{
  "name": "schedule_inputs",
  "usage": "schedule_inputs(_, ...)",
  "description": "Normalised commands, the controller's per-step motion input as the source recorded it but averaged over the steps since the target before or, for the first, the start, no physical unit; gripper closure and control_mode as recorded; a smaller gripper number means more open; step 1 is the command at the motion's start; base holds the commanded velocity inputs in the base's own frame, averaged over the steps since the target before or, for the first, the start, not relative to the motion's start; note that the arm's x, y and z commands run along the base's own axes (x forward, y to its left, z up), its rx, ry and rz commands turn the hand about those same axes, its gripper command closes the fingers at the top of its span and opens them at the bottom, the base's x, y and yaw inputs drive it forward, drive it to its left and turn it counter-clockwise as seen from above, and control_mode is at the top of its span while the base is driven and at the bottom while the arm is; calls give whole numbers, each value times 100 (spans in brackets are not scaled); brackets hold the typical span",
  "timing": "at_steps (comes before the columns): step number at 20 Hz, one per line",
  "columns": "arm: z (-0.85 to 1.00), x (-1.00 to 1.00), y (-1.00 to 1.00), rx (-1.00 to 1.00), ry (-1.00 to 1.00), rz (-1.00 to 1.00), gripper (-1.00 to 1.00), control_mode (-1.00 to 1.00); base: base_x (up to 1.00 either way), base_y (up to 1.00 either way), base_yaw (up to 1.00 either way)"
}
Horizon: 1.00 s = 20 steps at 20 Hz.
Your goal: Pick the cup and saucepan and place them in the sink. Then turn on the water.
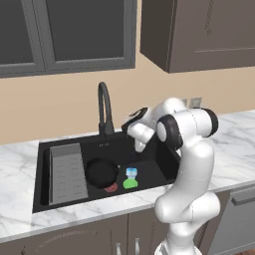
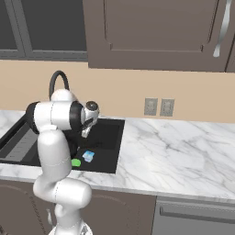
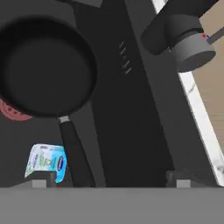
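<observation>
The black saucepan [image 1: 102, 172] lies in the black sink [image 1: 149, 172], its short handle [image 3: 76, 153] pointing toward the hand camera. The green cup [image 1: 130, 184] lies on the sink floor just right of the pan, and shows again [image 2: 76, 162] past the arm. My gripper [image 3: 109, 181] hangs above the basin beside the faucet base [image 3: 188, 39], open, with nothing between its fingertips [image 3: 39, 179]. From the left base view the gripper [image 1: 130, 123] is just right of the gooseneck faucet [image 1: 104, 107]. No water is in view.
A grey ribbed rack [image 1: 67, 172] fills the sink's left part. A red drain [image 1: 111, 188] peeks from under the pan. A small blue-and-white packet [image 1: 131, 173] lies by the cup. White marble counter [image 2: 183, 151] stretches right; cabinets hang overhead.
</observation>
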Motion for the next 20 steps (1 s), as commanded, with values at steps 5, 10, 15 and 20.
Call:
schedule_inputs(5, 35, -6, -5, 47, -27, -38, -100, -100, 0, 0, 0)
schedule_inputs(10, 3, -29, 0, 39, -23, -52, -100, -100, 0, 0, 0)
schedule_inputs(15, 5, -2, 0, 0, -8, -11, -100, -100, 0, 0, 0)
schedule_inputs(20, 0, 0, -10, 3, -1, 0, -100, -100, 0, 0, 0)
